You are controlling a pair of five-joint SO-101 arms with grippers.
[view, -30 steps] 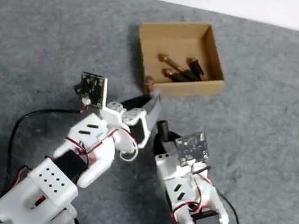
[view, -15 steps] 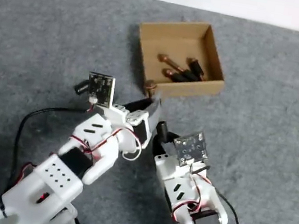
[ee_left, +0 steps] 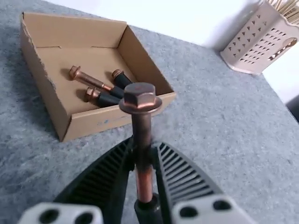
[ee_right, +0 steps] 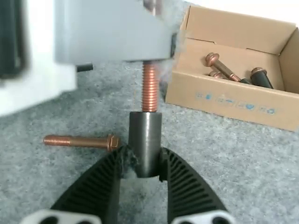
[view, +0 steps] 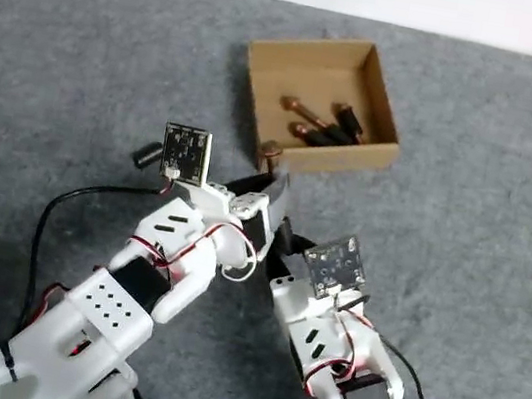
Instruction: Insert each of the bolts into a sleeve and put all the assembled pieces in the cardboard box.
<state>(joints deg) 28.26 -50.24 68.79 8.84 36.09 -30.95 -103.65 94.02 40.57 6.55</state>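
Grey carpet (view: 87, 50) formed the work surface. Insertion was in hand: the left gripper (ee_left: 142, 147) was clamped on a copper bolt (ee_left: 140, 100), whose threaded end sat in the black sleeve (ee_right: 145, 135) gripped upright by the right gripper (ee_right: 144, 156), just beside the cardboard box (view: 268, 58). The next move probably called for seating the bolt fully, held coaxial, then carrying it to the box, which held assembled pieces (view: 323, 128). One loose bolt (ee_right: 79, 141) lay on the carpet nearby. A perforated holder (ee_left: 259, 39) stood behind.
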